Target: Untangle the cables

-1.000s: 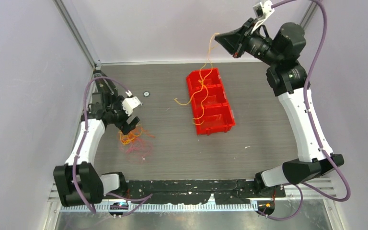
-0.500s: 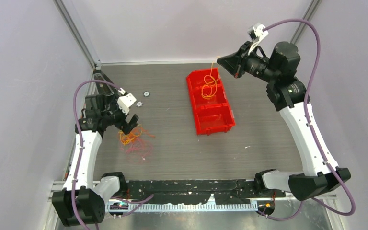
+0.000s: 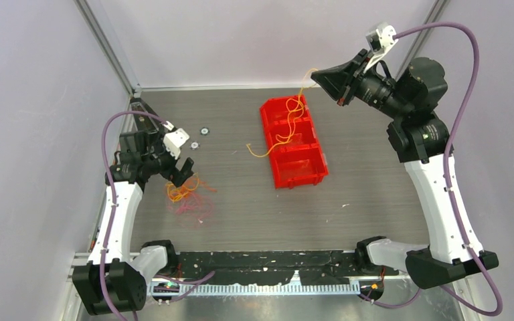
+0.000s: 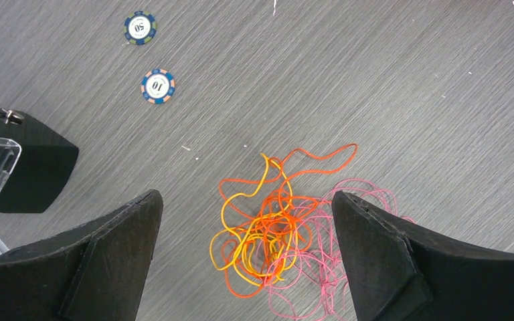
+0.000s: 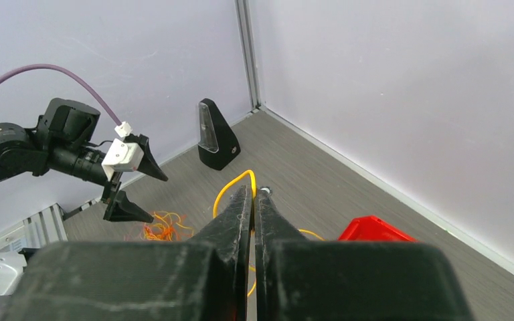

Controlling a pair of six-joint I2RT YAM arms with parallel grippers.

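A tangle of thin orange, yellow and pink cables lies on the table at the left; the left wrist view shows it between my fingers. My left gripper is open and hovers over the tangle, touching nothing. My right gripper is raised at the back right, shut on a yellow cable that hangs from it across the red bin and ends on the table left of it. In the right wrist view the cable loops out at the fingertips.
The red three-compartment bin stands mid-table. Two poker chips lie beyond the tangle; both show in the top view. A black stand sits in the far left corner. Walls enclose the table.
My right gripper has moved with the yellow cable; the strand, bunched over the bin half a second ago, now trails onto the table. The left arm has hardly moved in the last half second.
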